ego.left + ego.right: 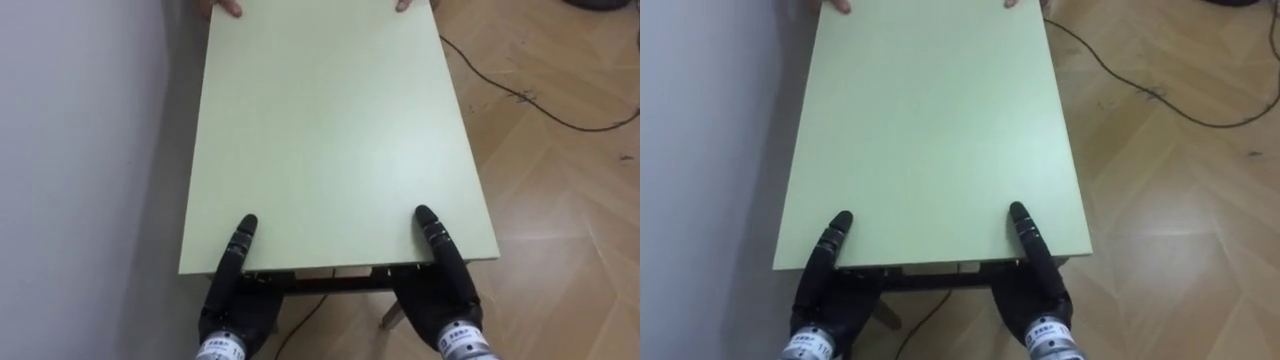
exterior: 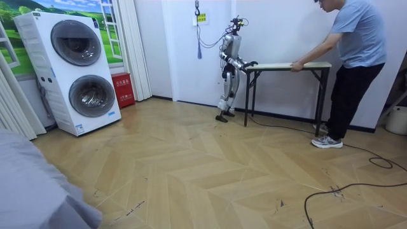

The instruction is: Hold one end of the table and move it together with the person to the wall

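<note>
A pale green table (image 1: pixel 330 130) runs lengthwise away from me beside a wall. My left hand (image 1: pixel 235 300) and right hand (image 1: pixel 440 290) grip its near short edge, each with its thumb on top and the other fingers under the board. At the far end a person's hands (image 1: pixel 225 8) hold the opposite edge. In the room view the person (image 2: pixel 356 63) leans over the table (image 2: pixel 286 65), and I stand upright at its other end.
A grey wall (image 1: pixel 80 150) runs close along the table's left side. A dark cable (image 1: pixel 520 95) trails over the wooden floor on the right. Two stacked washing machines (image 2: pixel 76 70) stand far off at the room view's left.
</note>
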Robot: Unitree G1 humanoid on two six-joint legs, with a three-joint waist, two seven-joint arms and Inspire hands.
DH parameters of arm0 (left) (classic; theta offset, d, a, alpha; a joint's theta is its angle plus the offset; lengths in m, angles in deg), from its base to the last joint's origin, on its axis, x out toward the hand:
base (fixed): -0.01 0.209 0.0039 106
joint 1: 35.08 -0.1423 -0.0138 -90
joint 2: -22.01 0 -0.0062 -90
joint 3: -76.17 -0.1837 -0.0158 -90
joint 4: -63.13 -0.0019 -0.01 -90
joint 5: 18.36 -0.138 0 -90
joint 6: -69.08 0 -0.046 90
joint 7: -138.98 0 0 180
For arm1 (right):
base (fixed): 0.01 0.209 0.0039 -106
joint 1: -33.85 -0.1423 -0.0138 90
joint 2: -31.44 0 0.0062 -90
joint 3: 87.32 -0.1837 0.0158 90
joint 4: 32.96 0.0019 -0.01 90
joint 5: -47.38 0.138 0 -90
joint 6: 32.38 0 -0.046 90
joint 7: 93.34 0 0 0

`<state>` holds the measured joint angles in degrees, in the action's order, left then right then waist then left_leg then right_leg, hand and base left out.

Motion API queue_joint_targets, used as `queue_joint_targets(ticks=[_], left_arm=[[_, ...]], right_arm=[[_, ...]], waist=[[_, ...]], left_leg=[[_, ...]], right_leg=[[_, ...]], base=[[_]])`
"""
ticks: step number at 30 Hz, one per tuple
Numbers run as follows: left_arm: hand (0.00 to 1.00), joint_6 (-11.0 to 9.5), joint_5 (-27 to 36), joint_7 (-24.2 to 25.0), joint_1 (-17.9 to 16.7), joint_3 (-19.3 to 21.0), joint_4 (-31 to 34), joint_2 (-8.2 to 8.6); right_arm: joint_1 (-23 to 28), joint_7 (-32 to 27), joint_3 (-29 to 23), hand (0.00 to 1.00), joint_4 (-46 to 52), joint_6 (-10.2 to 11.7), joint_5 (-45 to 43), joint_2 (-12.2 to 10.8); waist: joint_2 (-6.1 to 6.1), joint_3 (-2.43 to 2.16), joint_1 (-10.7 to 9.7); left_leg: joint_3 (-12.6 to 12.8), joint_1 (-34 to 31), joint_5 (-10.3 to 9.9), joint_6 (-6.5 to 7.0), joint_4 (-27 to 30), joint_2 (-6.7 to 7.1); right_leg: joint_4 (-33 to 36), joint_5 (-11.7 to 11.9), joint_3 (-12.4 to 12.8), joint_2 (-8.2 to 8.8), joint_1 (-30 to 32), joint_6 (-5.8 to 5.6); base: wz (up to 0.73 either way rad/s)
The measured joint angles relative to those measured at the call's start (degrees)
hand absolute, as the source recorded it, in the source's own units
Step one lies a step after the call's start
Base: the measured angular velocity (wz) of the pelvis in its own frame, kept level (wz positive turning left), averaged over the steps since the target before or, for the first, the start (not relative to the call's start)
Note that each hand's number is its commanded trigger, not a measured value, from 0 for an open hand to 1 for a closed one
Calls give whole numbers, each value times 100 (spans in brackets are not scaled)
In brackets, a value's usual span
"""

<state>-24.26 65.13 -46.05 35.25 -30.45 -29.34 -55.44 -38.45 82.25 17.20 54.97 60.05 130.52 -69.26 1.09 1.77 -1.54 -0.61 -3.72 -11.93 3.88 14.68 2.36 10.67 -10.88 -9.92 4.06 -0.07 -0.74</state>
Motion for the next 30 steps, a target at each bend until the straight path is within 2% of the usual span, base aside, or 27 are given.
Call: queue_joint_targets(ticks=[1, 2, 3, 4, 5, 6, 7, 8, 10, 11, 12, 13, 15, 18, 20, 23, 30], left_arm=[[100, 40, -13, 0, -4, 0, -18, 0], [100, 90, -63, 0, -13, -10, -49, -3], [100, 93, -95, 0, -17, -27, -78, -4], [100, 87, -166, 4, -28, -38, -155, -5], [100, 61, -215, 28, -60, -44, -163, -28], [100, 52, -214, 87, -76, -36, -235, 18], [100, 62, -214, 87, -86, -28, -260, 34], [100, 87, -224, 90, -98, -28, -277, 47], [100, 143, -296, 90, -103, -56, -293, 72], [100, 164, -417, 90, -71, -80, -299, 88], [100, 165, -472, 90, -40, -94, -316, 91], [100, 159, -549, 93, -1, -131, -356, 95], [100, 178, -553, 214, 29, -56, -515, 119], [100, 195, -561, 390, 91, -10, -744, 158], [100, 212, -579, 500, 187, 48, -910, 173], [100, 219, -605, 569, 261, 78, -1058, 180], [100, 312, -707, 742, 281, 188, -1260, 223]], right_arm=[[16, 0, 0, 100, -21, 2, 41, 23], [75, 2, 7, 100, -38, 2, 158, 77], [106, 14, 9, 100, -63, 1, 190, 87], [138, 63, -15, 100, -181, -15, 203, 46], [134, 77, -19, 100, -220, -81, 199, -2], [136, 112, -22, 100, -229, -117, 197, 53], [162, 128, -26, 100, -228, -112, 204, 94], [165, 135, -12, 100, -232, -110, 219, 105], [155, 147, -21, 100, -322, -60, 281, 112], [152, 167, -83, 100, -380, -43, 283, 107], [153, 189, -129, 100, -419, -38, 279, 69], [138, 216, -190, 100, -494, -61, 239, -22], [53, 250, -215, 100, -614, -119, 153, -61], [44, 264, -220, 100, -688, -123, 118, -74], [40, 272, -229, 100, -709, -127, 71, -103], [34, 291, -248, 100, -789, -127, 44, -153], [32, 311, -285, 100, -886, -116, 25, -175]], waist=[[3, -2, -24], [5, -1, -66], [18, 3, -72], [50, 17, -87], [31, 4, -33], [147, 0, -14], [191, -14, -37], [185, -9, -48], [163, 0, -182], [163, 1, -315], [145, 10, -323], [68, 10, -248], [46, -1, -128], [45, -3, -136], [48, -5, -131], [44, -22, -152], [55, -62, -83]], left_leg=[[119, 22, 5, -8, -5, -13], [269, 137, 27, -34, -85, -87], [231, 245, 55, -69, -186, -126], [-90, 403, 71, -97, -305, -235], [-334, 411, 64, -109, -303, -247], [-388, 410, -14, -231, -304, -318], [-311, 414, -8, -274, -326, -350], [6, 448, 52, -397, -383, -371], [435, 454, 84, -445, -506, -413], [575, 519, 116, -451, -592, -435], [613, 528, 118, -449, -628, -439], [724, 541, 118, -446, -636, -429], [833, 571, 116, -443, -628, -372], [854, 593, 113, -438, -623, -346], [909, 578, 38, -312, -605, -331], [921, 579, -24, -206, -591, -307], [996, 702, -33, -183, -581, -289]], right_leg=[[10, 0, 28, -17, -42, 0], [118, -6, 52, -80, -91, -2], [287, -22, 25, -124, -57, -9], [732, -175, 39, -186, 207, -24], [315, -62, 148, -249, 432, 75], [57, 413, 78, -259, 646, 246], [77, 471, 31, -261, 589, 227], [88, 472, 28, -249, 537, 231], [77, 471, 148, -255, 428, 230], [94, 458, 278, -282, 420, 211], [101, 448, 298, -291, 429, 195], [96, 437, 324, -321, 448, 178], [89, 438, 242, -294, 457, 178], [100, 437, 188, -251, 430, 178], [102, 403, 183, -247, 439, 129], [118, 394, 182, -250, 438, 115], [155, 393, 172, -233, 352, 114]], base=[[34], [32], [28], [0], [-12], [-9], [3], [14], [46], [67], [36], [-19], [-39], [-2], [0], [0], [-4]])
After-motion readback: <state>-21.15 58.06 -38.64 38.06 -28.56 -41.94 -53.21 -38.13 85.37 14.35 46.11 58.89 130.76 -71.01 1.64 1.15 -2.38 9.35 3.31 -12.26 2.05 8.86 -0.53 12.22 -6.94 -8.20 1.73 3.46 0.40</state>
